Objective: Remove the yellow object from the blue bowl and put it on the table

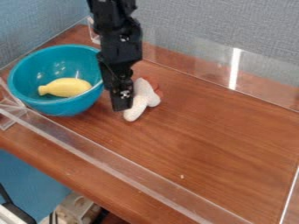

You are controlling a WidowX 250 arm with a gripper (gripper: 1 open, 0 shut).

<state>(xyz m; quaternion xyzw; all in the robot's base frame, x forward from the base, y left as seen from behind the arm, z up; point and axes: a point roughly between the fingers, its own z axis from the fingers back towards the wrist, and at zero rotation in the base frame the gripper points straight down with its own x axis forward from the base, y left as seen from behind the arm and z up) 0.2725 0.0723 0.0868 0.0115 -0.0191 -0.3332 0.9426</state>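
While yellow object (65, 87) lies in blue bowl (45, 107) | gripper (121, 102) hangs vertical beside it

A single raised camera looks obliquely down across the table (222, 131), fairly near.

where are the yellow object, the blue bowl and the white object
yellow object (65, 87), camera view, middle of its body
blue bowl (52, 106), camera view, front outer wall
white object (143, 96), camera view, its right part
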